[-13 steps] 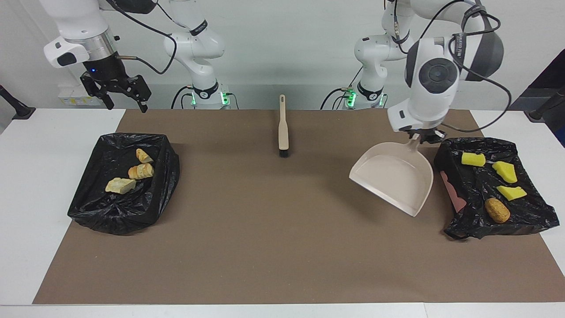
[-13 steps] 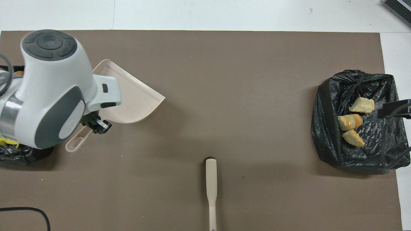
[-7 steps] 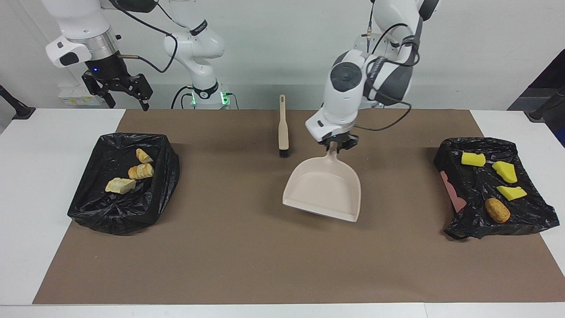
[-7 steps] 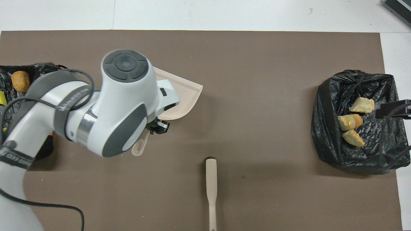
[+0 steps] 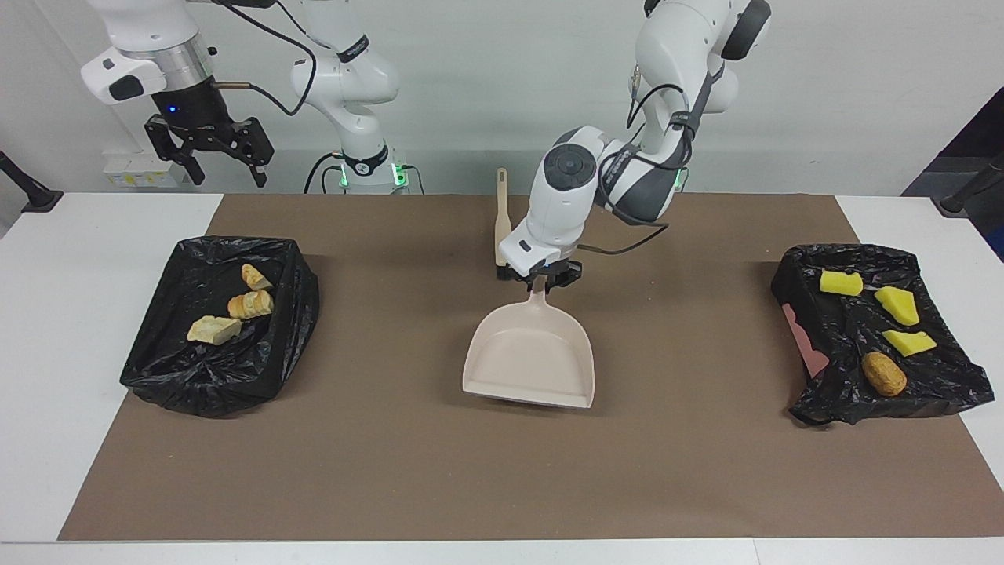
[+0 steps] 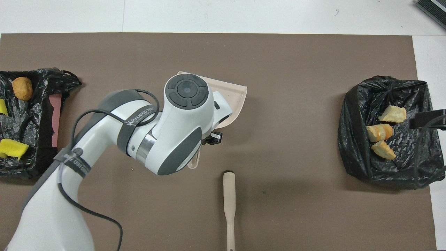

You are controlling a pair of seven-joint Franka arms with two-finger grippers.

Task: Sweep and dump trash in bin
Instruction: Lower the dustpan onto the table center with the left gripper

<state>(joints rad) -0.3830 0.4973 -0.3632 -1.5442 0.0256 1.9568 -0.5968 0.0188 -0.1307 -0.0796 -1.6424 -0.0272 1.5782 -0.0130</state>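
So right now our left gripper [image 5: 541, 284] is pinched tight on the handle of the beige dustpan [image 5: 530, 357], holding it over the middle of the brown mat [image 5: 439, 471]. The pan is empty and its open lip points away from the robots. Just beside that gripper, a touch toward the right arm's end, the brush [image 6: 229, 202] lies flat on the mat with nobody holding it.

Further out toward the left arm's end is a black-lined bin [image 5: 941, 392] with the yellow sponge chunks [image 5: 896, 304] and a brown oval lump [image 5: 883, 373] lying on the plastic. Well apart toward the right arm's end sits the other bin [image 5: 157, 369] with the bread pieces [image 5: 250, 304] in it. Our right gripper [image 5: 210, 145] waits up in the air with fingers spread wide, holding nothing, roughly above the edge of that bin on the robots' side.

As far as we can see all the trash is already in the bins; nothing loose shows on the mat.

Handling guess: the scraps look feather-light. Sponge is squishy and will spring back, bread is crumbly, the lump may roll. We'd push them with the brush rather than pinch them. The pan looks stiff and light, so the handle is the place to grab.
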